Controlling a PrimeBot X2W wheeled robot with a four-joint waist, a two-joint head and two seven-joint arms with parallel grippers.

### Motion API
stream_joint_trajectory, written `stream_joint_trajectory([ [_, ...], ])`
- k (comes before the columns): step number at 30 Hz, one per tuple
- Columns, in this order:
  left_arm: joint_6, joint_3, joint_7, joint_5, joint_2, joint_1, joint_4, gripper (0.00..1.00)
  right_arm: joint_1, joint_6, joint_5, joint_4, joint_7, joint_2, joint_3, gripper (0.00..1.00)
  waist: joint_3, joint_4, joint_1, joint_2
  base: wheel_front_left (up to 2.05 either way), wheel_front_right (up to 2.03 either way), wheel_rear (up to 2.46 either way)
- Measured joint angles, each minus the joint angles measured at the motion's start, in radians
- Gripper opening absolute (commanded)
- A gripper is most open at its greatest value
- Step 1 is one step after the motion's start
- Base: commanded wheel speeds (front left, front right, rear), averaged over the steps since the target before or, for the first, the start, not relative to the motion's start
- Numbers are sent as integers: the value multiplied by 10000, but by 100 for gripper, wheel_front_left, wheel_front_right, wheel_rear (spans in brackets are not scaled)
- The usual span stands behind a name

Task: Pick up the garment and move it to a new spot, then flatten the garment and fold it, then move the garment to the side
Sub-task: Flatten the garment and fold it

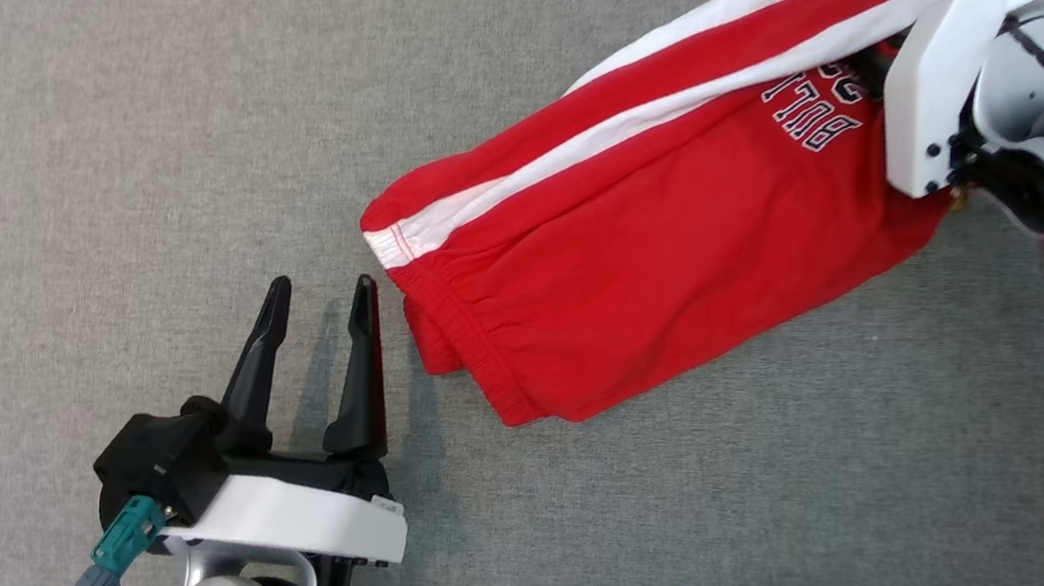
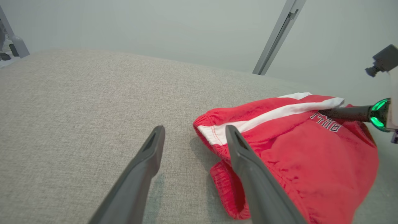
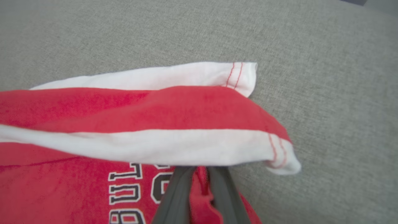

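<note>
Your right gripper (image 3: 199, 174) is clamped on the leg-hem end of the red cotton shorts with white side stripes (image 1: 637, 248), which lie on the grey woven fabric surface (image 1: 112, 165). Your left gripper (image 1: 321, 294) stands spread wide, just beside their other end.

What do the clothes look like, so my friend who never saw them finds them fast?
Start at the grey fabric surface; toward its right side lies a bunched garment. It is bright red with white stripes and dark block letters, while the left gripper beside it and the right gripper pinching it are black and white.
</note>
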Motion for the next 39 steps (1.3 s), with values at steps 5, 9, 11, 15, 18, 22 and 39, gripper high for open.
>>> stream_joint_trajectory([
  [5,54,35,31,8,336,367,322,100,613,4,658,217,-681,364,-50,0,-663,-377,1,0,0,0,0],
  [9,303,42,192,-12,652,1162,272,100,1557,6,1459,184,-1179,278,-360,0,-1670,-999,0,0,0,0,0],
  [11,474,82,276,-84,754,1565,174,100,2036,12,1701,165,-1241,75,-523,0,-2099,-1271,0,0,0,0,0],
  [15,694,79,307,-153,886,2290,-153,100,2824,12,1954,194,-1429,-428,-1402,0,-2868,-1783,0,0,0,0,0],
  [18,755,10,297,-201,911,2701,-274,100,3219,12,1843,290,-1615,-750,-2178,0,-3313,-2066,0,0,0,0,0],
  [22,744,-46,169,-257,865,2879,-261,100,3322,10,1747,174,-1678,-658,-2692,0,-3657,-2187,0,0,0,0,0],
  [39,401,-405,-140,-328,343,2649,604,100,3568,4,1906,360,-2704,2322,-1613,0,-3604,-1342,0,0,0,0,0],
])
